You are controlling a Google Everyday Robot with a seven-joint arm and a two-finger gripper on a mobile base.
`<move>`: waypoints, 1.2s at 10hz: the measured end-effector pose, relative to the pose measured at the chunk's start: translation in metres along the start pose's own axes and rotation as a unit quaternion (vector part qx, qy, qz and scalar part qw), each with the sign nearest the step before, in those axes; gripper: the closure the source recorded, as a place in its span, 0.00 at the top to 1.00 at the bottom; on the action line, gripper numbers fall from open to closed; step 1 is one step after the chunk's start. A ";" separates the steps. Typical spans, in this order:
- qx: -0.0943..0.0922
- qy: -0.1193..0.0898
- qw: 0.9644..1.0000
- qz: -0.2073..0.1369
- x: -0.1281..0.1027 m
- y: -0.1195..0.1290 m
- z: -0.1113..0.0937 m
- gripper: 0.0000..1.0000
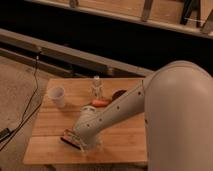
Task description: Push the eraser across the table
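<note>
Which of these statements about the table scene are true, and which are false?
1. The white cup stands upright near the back left corner of the table, as the picture shows it. True.
2. The gripper hangs over the back right corner. False: it is low near the front edge, left of the middle.
3. The eraser lies right beside the gripper. True.
4. The orange carrot-like thing lies inside the cup. False: it lies on the tabletop, apart from the cup.
</note>
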 end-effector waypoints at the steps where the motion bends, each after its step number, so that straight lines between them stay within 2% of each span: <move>1: 0.000 0.000 1.000 0.001 0.000 0.000 0.000 0.65; 3: 0.000 -0.002 1.000 0.006 -0.002 -0.008 -0.001 0.65; 7: 0.007 -0.021 1.000 0.009 -0.016 -0.032 -0.009 0.65; 8: 0.017 -0.025 1.000 0.007 -0.020 -0.040 -0.011 0.65; 12: 0.050 -0.044 0.998 0.003 -0.030 -0.041 -0.016 0.65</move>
